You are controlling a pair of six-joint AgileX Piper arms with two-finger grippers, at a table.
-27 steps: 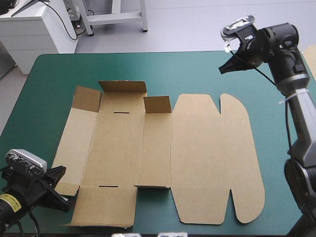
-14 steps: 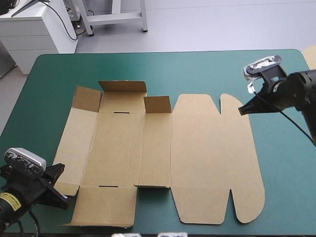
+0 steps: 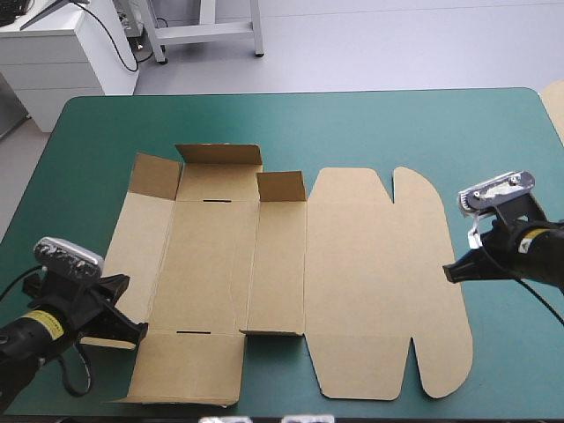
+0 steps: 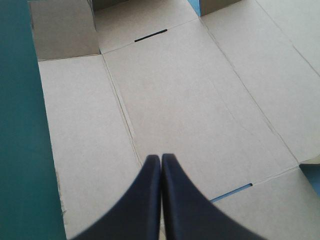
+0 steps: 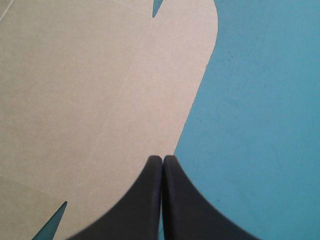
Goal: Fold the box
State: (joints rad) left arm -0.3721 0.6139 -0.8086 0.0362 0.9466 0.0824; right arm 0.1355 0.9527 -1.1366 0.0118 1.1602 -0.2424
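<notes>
Lying unfolded, the box (image 3: 370, 282) has its far flaps (image 3: 218, 157) raised.

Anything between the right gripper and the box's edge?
Nothing. Right wrist view: the shut right gripper is at the rounded edge of the box; beside it only bare teal-green cover.

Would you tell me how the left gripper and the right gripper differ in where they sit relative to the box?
The left gripper is over the board of the box, near its left near corner; the right gripper sits at the box's curved right edge, partly over the teal-green cover. The left gripper is close to the cover's near edge; the right gripper is farther up. Both are shut and hold nothing.
</notes>
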